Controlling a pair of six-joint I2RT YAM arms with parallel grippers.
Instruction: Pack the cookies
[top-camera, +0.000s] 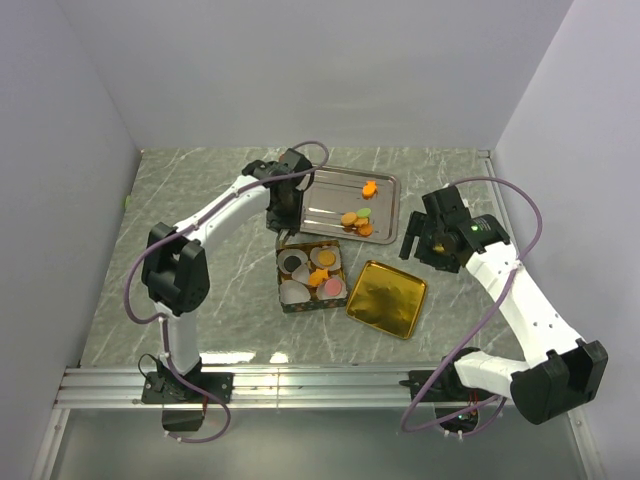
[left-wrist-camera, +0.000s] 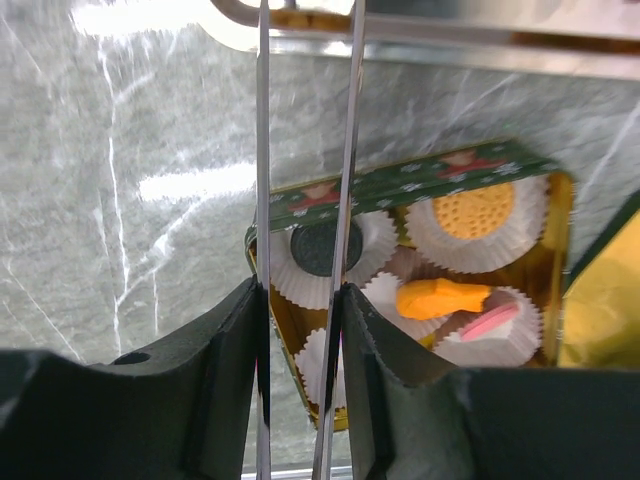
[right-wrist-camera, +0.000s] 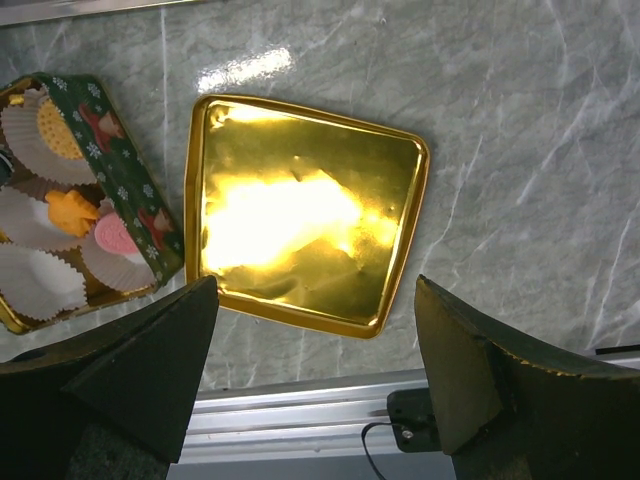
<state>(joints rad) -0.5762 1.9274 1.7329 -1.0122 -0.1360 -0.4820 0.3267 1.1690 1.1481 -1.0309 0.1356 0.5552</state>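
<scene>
Cookies lie on the tray, just right of the left gripper, which hangs by the box with fingers a little apart, holding metal tongs, while the right gripper is wide open.

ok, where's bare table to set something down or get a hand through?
Bare marble: the table's left side, outside the left arm; the near strip between the tin, gold lid and rail; the far strip behind the tray. Crowded: centre, where tray, tin and lid sit tight together.
</scene>
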